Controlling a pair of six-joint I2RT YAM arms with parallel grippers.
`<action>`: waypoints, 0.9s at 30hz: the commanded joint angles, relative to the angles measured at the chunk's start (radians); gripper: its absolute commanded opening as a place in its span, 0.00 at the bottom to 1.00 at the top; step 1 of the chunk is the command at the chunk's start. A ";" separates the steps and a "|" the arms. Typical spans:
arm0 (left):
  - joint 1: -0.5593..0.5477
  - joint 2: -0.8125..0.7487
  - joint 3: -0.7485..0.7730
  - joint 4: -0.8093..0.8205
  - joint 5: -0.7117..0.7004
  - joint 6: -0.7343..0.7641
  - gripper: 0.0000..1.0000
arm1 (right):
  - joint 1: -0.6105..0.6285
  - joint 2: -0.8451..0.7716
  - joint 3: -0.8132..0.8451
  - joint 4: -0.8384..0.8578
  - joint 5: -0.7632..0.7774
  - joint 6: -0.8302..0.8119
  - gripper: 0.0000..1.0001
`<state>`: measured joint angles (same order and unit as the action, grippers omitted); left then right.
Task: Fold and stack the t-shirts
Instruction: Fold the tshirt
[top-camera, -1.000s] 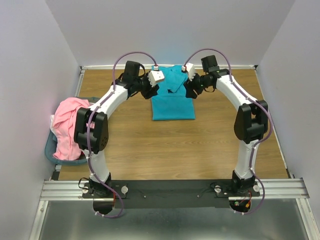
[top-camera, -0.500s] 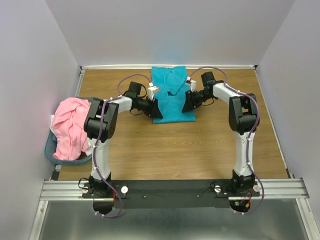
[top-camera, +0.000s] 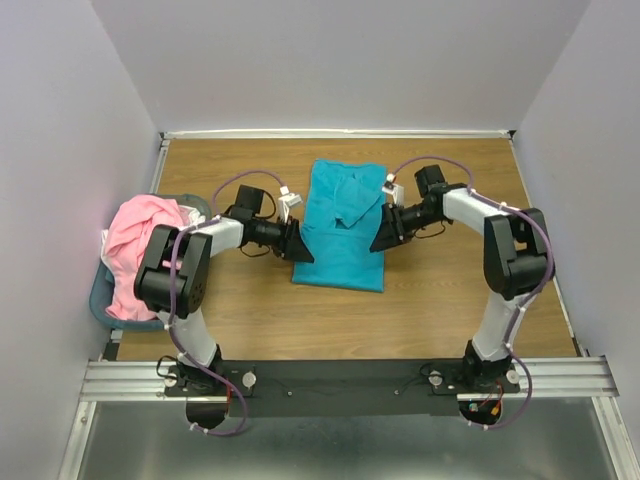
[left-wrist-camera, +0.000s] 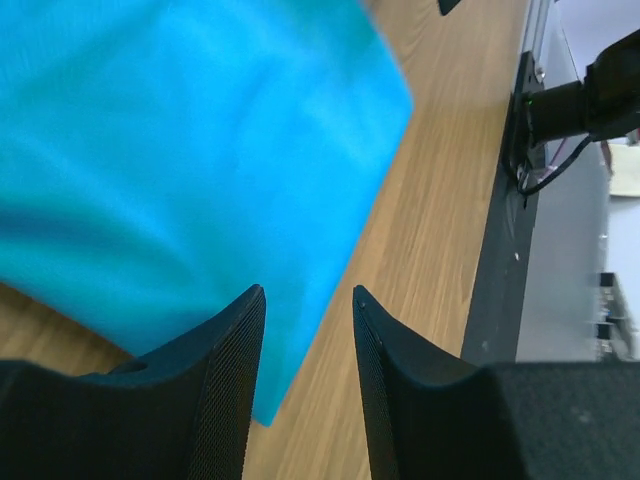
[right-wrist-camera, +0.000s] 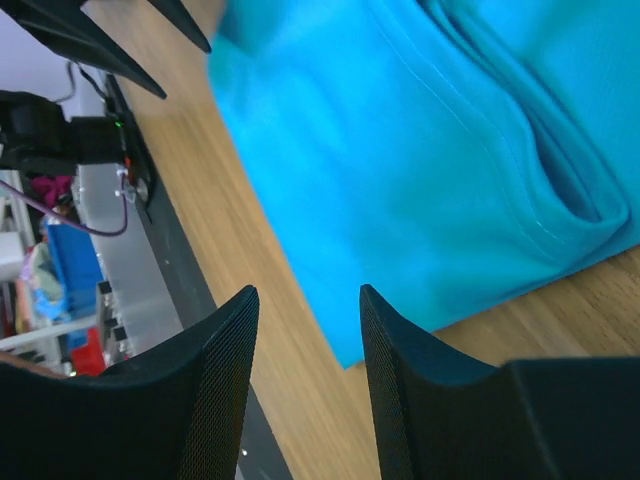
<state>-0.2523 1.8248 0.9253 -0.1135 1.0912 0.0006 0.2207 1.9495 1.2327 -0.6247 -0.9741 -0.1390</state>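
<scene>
The teal t-shirt (top-camera: 340, 230) lies folded in a long rectangle on the wooden table, a sleeve flap on its far half. My left gripper (top-camera: 302, 250) is low at its left edge, and my right gripper (top-camera: 379, 242) is low at its right edge. In the left wrist view the jaws (left-wrist-camera: 305, 305) stand apart with table and the teal shirt's (left-wrist-camera: 180, 140) edge between them, the shirt beside the left finger. In the right wrist view the jaws (right-wrist-camera: 305, 300) also stand apart, with the shirt's (right-wrist-camera: 430, 140) near corner between them. The pink t-shirt (top-camera: 135, 245) lies crumpled in the basket.
The blue-grey basket (top-camera: 101, 297) sits at the table's left edge. The black mounting rail (top-camera: 350, 378) runs along the near edge and shows in the left wrist view (left-wrist-camera: 500, 300). Pale walls close in the back and both sides.
The teal shirt has slid toward the near edge of the table. Both arms have dropped low and drawn back with it, staying at its left and right edges.
</scene>
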 joint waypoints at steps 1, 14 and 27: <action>0.002 -0.114 0.084 0.006 0.029 0.024 0.48 | -0.001 -0.083 0.060 0.014 -0.043 0.055 0.53; -0.007 0.148 0.486 -0.255 -0.290 0.357 0.57 | -0.001 0.054 0.197 0.022 0.327 -0.102 0.62; -0.005 0.225 0.491 -0.276 -0.350 0.386 0.60 | -0.001 0.101 0.211 0.028 0.328 -0.108 0.59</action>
<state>-0.2554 2.0327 1.3998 -0.3702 0.7765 0.3573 0.2203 2.0396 1.4200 -0.5999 -0.6582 -0.2329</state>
